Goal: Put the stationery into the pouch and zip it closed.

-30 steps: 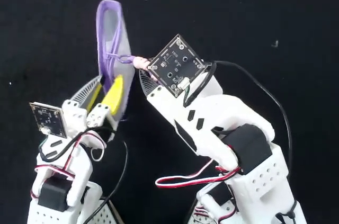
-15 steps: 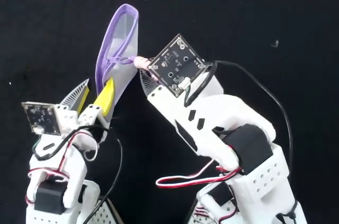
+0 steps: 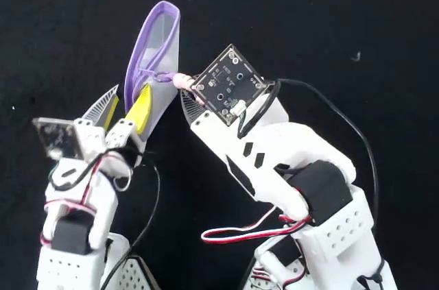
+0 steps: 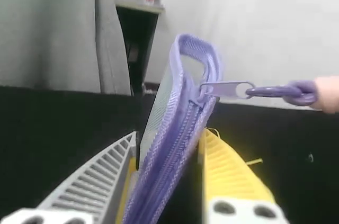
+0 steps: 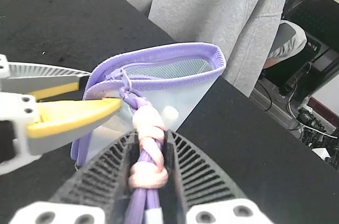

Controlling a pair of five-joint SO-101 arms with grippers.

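The black tabletop (image 3: 357, 36) spans the high view, with both arms rising from the bottom edge: the right arm (image 3: 288, 166) in the centre and lower right, the left arm (image 3: 75, 214) in the lower left

The purple pouch (image 3: 163, 50) stands on end in the upper left of centre, lifted off the cloth so its zipped edge faces up and to the left. The left claw (image 3: 129, 101) is part open around the pouch's lower part, grey finger by one wall and yellow finger by the other, which looks meant to brace it against the pull on the zip. Whether the stationery is inside I cannot tell through the wall

The right claw (image 5: 150, 150) is closed on the pink and purple cord (image 5: 145, 128), held taut across the line of the zip so that it can drag the slider. The cord ends at the zipper pull (image 4: 225, 89), about midway along the pouch. The rim beyond it seems to gape, so I judge that a long stretch remains to close
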